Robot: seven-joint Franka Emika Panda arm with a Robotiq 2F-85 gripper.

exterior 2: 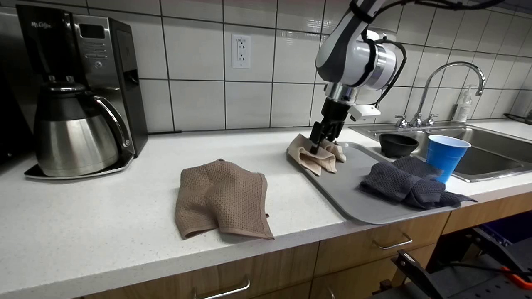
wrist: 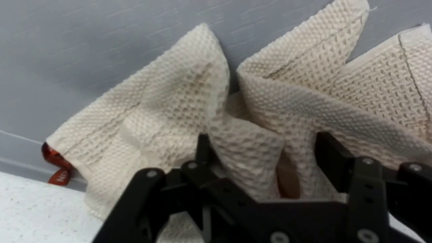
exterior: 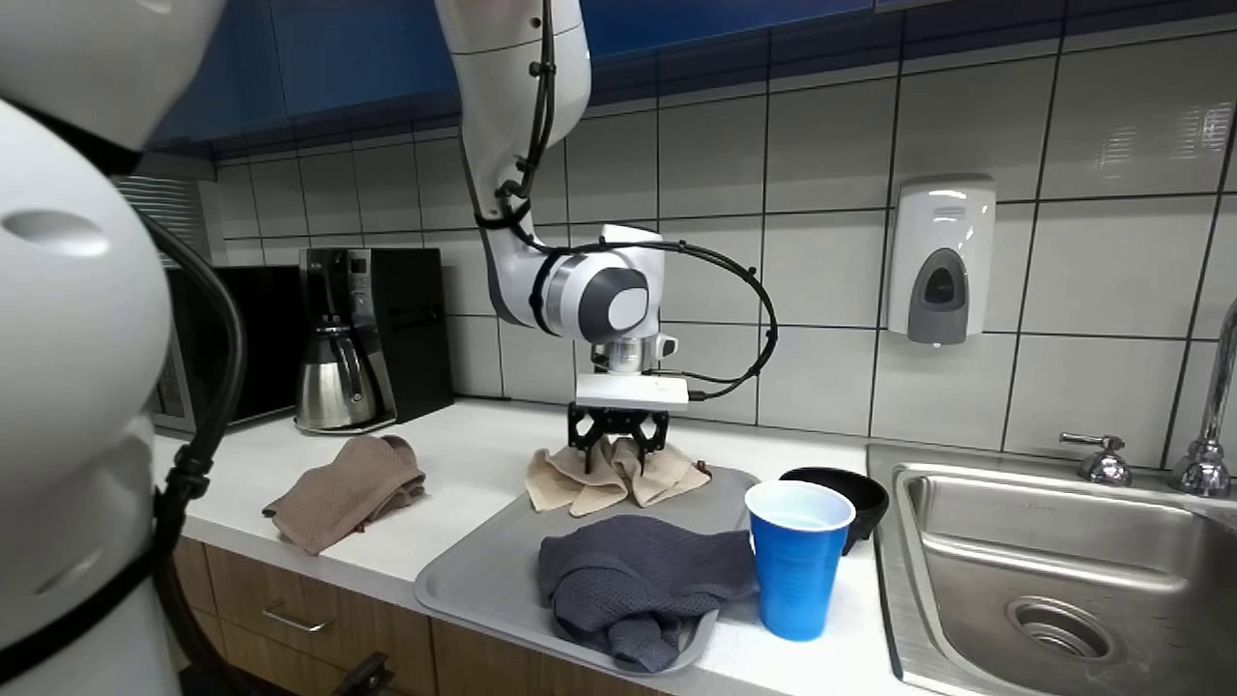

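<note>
Looking along the worktop (exterior 2: 124, 224), I saw a grey tray (exterior: 493, 570), a rumpled dark cloth (exterior: 643, 580) spilling over its rim, and, well apart from it, a brown cloth (exterior 2: 220, 195). The beige cloth (wrist: 175, 111) lay bunched on the tray, partly over its edge. Down into it pointed the hand (exterior: 616, 466), fingers (wrist: 334, 162) wide apart with a fold between them, gripping nothing that I could see. Beside the tray stood a blue cup (exterior: 798, 570), then a black bowl (exterior 2: 398, 145). Smallest was the beige cloth's red tag (wrist: 60, 173).
</note>
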